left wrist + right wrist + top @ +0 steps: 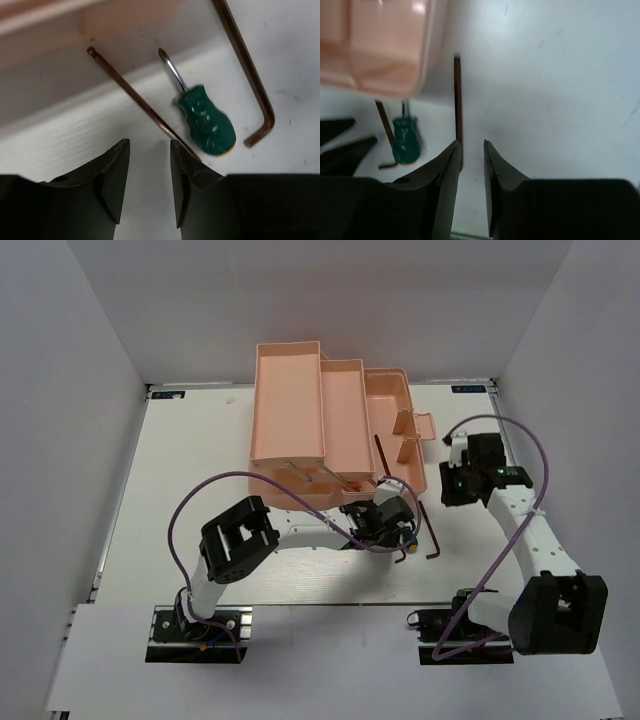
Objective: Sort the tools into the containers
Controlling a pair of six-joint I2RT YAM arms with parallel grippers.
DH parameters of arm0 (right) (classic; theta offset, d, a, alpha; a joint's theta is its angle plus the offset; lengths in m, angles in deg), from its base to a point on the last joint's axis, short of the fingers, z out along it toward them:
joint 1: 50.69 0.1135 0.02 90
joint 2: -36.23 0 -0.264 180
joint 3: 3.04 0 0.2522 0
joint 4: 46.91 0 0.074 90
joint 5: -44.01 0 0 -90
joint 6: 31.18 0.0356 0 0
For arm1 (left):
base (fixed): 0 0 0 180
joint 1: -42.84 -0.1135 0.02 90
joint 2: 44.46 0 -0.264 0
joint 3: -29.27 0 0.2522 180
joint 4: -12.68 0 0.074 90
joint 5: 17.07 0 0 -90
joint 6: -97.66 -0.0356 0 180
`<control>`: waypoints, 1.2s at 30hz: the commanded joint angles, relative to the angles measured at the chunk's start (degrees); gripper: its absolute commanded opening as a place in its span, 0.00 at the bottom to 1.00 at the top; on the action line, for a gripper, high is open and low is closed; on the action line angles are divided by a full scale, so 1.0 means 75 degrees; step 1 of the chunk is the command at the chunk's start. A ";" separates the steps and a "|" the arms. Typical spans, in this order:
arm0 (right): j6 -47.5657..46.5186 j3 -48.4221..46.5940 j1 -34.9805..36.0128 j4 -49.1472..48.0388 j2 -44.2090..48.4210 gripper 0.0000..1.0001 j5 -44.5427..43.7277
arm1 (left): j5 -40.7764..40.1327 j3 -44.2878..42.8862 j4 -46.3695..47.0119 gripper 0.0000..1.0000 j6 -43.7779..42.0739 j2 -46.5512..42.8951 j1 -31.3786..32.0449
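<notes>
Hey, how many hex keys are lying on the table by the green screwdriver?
2. A thin one left of the screwdriver, running toward the left fingers; a thicker L-shaped one on its right. Others may lie in the toolbox.

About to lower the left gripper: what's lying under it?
A thin brown hex key lies slanted on the white table, a stubby green screwdriver beside it. The key's near end is hidden behind a finger of the left gripper.
</notes>
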 commanded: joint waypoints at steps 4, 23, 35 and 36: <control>-0.0140 0.0982 -0.0282 0.0087 0.0220 0.28 0.0838 | -0.0916 -0.1392 -0.1226 0.48 0.0752 0.0621 -0.0113; -0.0069 0.1346 -0.0973 -0.0018 0.0267 0.34 0.1764 | -0.1058 -0.2682 -0.3019 0.44 0.1035 0.1981 -0.0114; -0.0069 0.1334 -0.1325 0.0157 0.0291 0.34 0.2186 | -0.0531 -0.0562 -0.2869 0.33 0.1363 0.1502 0.0027; -0.0058 0.1323 -0.1325 0.0157 0.0279 0.34 0.2209 | -0.0531 -0.0561 -0.2868 0.33 0.1363 0.1501 0.0027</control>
